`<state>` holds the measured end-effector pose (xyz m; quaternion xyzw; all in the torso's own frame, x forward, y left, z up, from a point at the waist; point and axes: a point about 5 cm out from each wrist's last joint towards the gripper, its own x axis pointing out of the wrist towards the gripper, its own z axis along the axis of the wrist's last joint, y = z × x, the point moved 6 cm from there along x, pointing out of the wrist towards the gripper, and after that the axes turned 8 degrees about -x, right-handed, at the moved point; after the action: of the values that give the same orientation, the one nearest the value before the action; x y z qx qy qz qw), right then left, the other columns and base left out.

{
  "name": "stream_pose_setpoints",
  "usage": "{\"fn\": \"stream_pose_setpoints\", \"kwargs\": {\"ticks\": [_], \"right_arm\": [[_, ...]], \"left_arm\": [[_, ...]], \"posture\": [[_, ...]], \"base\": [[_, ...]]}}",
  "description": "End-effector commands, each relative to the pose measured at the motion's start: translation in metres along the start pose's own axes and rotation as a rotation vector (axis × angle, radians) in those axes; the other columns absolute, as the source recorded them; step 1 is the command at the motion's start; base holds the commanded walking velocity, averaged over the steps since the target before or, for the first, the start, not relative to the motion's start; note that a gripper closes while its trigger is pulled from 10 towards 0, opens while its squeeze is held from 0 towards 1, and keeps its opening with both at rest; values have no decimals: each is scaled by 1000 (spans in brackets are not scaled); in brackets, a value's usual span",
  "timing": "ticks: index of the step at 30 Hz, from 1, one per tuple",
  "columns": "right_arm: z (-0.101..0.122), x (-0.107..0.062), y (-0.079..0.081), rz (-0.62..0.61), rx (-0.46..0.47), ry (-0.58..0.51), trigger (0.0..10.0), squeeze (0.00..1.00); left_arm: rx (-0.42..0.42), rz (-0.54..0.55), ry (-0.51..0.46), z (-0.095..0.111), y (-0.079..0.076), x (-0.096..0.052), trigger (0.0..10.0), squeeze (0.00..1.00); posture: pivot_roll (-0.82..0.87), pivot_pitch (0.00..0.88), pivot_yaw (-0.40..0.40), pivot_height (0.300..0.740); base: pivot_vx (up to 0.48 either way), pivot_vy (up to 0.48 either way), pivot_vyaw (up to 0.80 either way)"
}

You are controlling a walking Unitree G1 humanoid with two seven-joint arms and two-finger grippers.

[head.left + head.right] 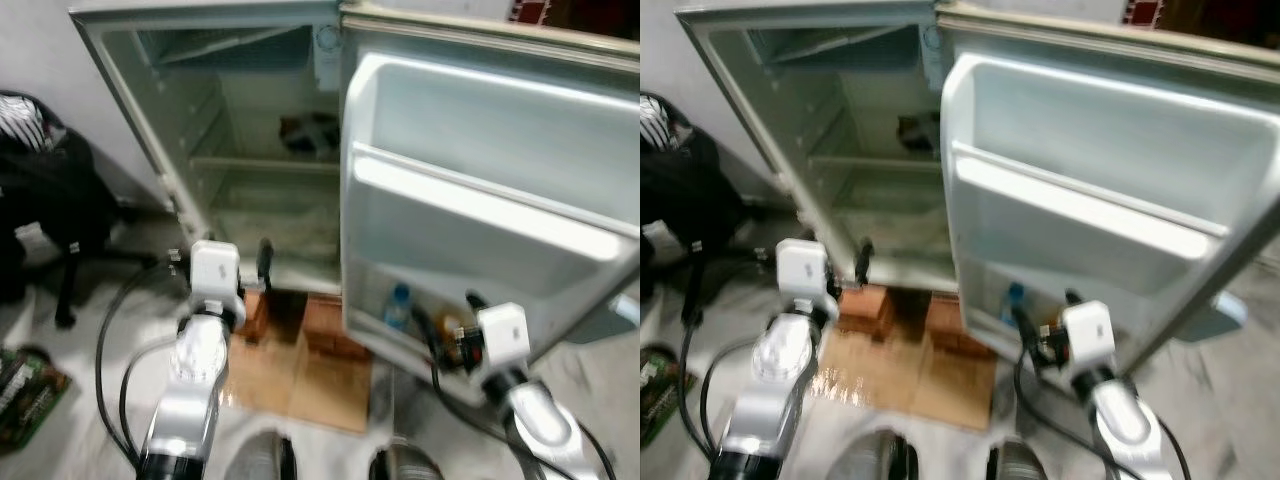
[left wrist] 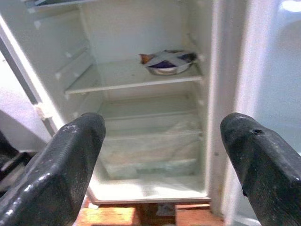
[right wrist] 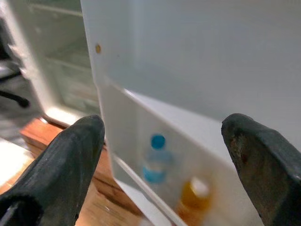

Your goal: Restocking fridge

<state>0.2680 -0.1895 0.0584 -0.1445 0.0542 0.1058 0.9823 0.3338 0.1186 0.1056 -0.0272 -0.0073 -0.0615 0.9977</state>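
Two grippers are hanging out in front of me, and both are standing wide open with nothing in them. I am holding the left gripper [image 2: 155,155] low in front of the open fridge [image 1: 190,130], pointing it at the bottom shelf. I am holding the right gripper [image 3: 164,160] near the bottom rack of the fridge door [image 1: 480,190].

Nothing to restock is sitting in either gripper right now, so I am guessing I am lining up or checking what is inside.

Down in the door's bottom rack, a clear bottle with a blue cap [image 3: 154,160] is standing beside an orange bottle [image 3: 193,200]. They are just beside each other. If I am reaching in there carelessly, my right fingers could be knocking one over, or bumping the rack's front wall.

The door is swinging wide between my two arms. My right arm could be pushing it and making it swing.

Red bricks [image 1: 322,322] are sitting under the fridge, with flat cardboard [image 1: 300,375] on the floor in front. My feet could be slipping on that cardboard.

Farther in, a foil-wrapped dish [image 2: 167,61] is resting on the middle shelf, at the back right. The crisper drawer [image 2: 150,146] is lying below it.

Off to my left, a black chair [image 1: 50,190] is standing, well apart from the fridge.
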Motion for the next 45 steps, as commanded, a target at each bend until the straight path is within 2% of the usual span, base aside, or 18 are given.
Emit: {"fn": "stream_pose_setpoints", "kwargs": {"ticks": [1,3,5,8,10,12,16,19,23,25,29,34,45], "right_arm": [[9,1,-8,-54,-27,-32,10000,0],[10,1,-12,-77,-34,-34,10000,0],[9,2,-43,-237,-72,-12,10000,0],[8,2,-49,-271,-68,-9,10000,0],[2,0,-66,-351,-55,25,10000,0],[-5,-1,-72,-389,-42,60,10000,0],[-7,6,-73,-403,6,68,10000,0],[10,31,-75,-408,6,20,10000,0],[21,48,-80,-425,47,-6,10000,0],[31,62,-79,-411,59,-35,10000,0],[35,67,-77,-396,57,-47,10000,0],[27,62,-69,-359,63,-41,10000,0],[25,55,-71,-340,43,-60,10000,0]], "left_arm": [[11,26,24,-6,10,-4,10000,0],[11,26,24,-6,10,-4,10000,0],[19,26,24,-6,10,-3,10000,0],[20,28,24,-5,10,-3,10000,0],[18,31,10,-2,14,-1,10000,0],[21,35,11,-1,16,-1,10000,0],[25,37,21,-4,17,-3,10000,0],[18,22,23,-4,13,-5,10000,0],[18,0,16,-1,10,-6,10000,0],[28,-5,14,-1,12,-9,10000,0],[24,7,16,-1,15,-11,10000,0],[16,13,21,-4,14,-12,10000,0],[7,-12,20,-4,7,-8,10000,0]], "posture": [[-77,75,78,740],[-78,75,78,740],[-78,75,80,740],[-78,75,80,740],[-72,78,82,740],[-69,81,81,740],[-65,84,82,740],[-54,90,85,740],[-34,95,85,740],[-29,95,84,740],[-19,90,73,740],[-31,88,66,740],[-49,77,70,740]], "base": [[-247,0,0],[-247,0,0],[0,0,0],[0,0,0],[0,0,0],[0,0,0],[0,0,0],[0,0,0],[0,0,0],[0,0,0],[255,0,0],[380,0,0],[390,-166,0]]}}
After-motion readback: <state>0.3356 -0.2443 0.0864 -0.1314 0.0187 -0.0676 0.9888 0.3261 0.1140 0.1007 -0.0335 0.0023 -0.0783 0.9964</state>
